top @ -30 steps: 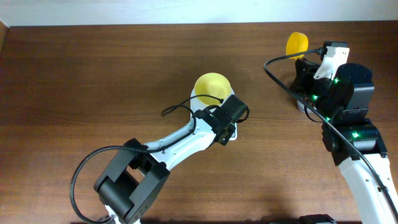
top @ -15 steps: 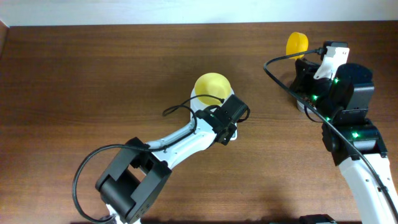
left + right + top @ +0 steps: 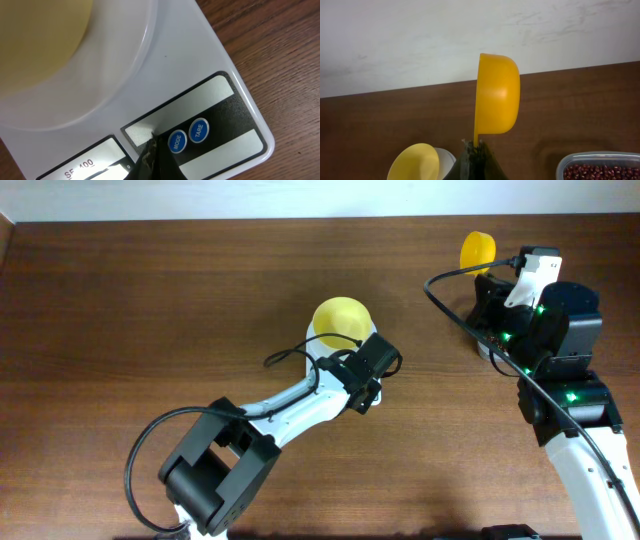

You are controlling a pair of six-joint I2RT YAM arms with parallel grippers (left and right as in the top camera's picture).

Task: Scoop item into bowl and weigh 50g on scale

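Pointing at scale (image 3: 210, 60) by MODE button (image 3: 177, 141) with left gripper (image 3: 151, 146), tips pressed together, mid-bench. Pinching scoop (image 3: 497, 95) upright with right gripper (image 3: 472, 148), back right corner.

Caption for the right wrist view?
Right claw holds small bright yellow plastic scoop; clear plastic tub of dark red-brown beans lower right.

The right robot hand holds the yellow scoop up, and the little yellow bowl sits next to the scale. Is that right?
Not quite. The bowl is not next to the scale; it sits on top of it, as the left wrist view shows. The rest is right: the right gripper holds the yellow scoop up.
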